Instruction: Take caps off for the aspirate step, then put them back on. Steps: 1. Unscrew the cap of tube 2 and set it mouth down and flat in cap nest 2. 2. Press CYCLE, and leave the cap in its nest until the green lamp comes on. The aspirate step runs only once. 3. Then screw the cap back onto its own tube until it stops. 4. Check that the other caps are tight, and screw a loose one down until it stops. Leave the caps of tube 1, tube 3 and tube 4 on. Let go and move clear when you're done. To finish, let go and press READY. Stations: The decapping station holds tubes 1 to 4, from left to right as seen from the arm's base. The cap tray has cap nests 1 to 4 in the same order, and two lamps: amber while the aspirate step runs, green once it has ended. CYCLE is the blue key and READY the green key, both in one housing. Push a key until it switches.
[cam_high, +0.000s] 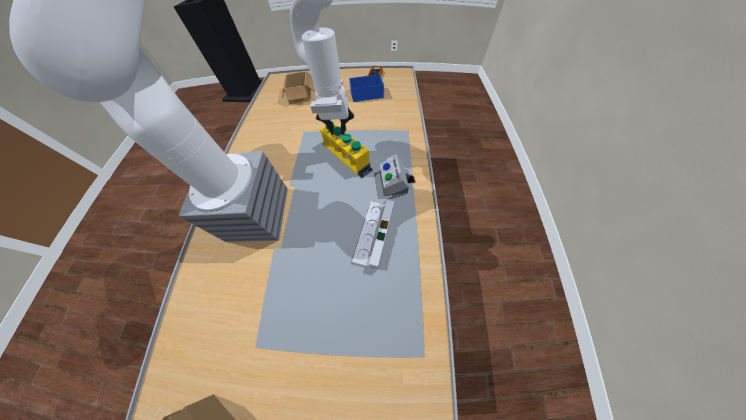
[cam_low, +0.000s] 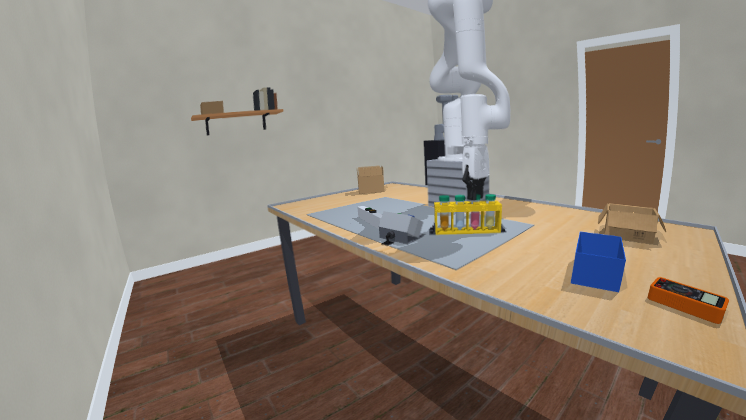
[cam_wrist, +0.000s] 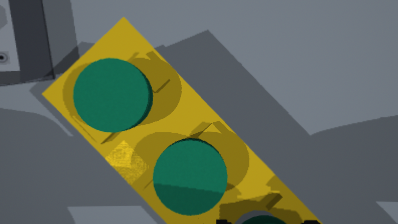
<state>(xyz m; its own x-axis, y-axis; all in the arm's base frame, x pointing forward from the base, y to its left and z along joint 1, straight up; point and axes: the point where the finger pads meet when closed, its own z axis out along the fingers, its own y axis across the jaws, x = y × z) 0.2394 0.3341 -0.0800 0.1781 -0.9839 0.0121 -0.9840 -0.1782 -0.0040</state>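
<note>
My gripper (cam_high: 337, 131) (cam_low: 475, 197) (cam_wrist: 266, 221) points down at the yellow decapping station (cam_high: 363, 160) (cam_low: 464, 206) (cam_wrist: 124, 37). Its fingertips stand against both sides of the green cap of tube 2 (cam_wrist: 264, 220), which is partly cut off in the wrist view. Tube 2 (cam_low: 474, 219) stands in the station. Green caps also sit on tube 1 (cam_low: 490, 197), tube 3 (cam_high: 346, 138) (cam_wrist: 190, 176) and tube 4 (cam_high: 356, 145) (cam_wrist: 112, 95). The cap tray (cam_high: 359, 261) has empty nests. Its amber lamp (cam_high: 384, 224) and green lamp (cam_high: 381, 236) look dark.
The key housing (cam_high: 397, 186) (cam_low: 400, 225), with blue CYCLE (cam_high: 386, 166) and green READY (cam_high: 388, 176), stands between station and tray. A blue bin (cam_high: 366, 88) (cam_low: 597, 263), an open carton (cam_high: 296, 87) (cam_low: 630, 224) and an orange meter (cam_low: 688, 300) stand beyond the station.
</note>
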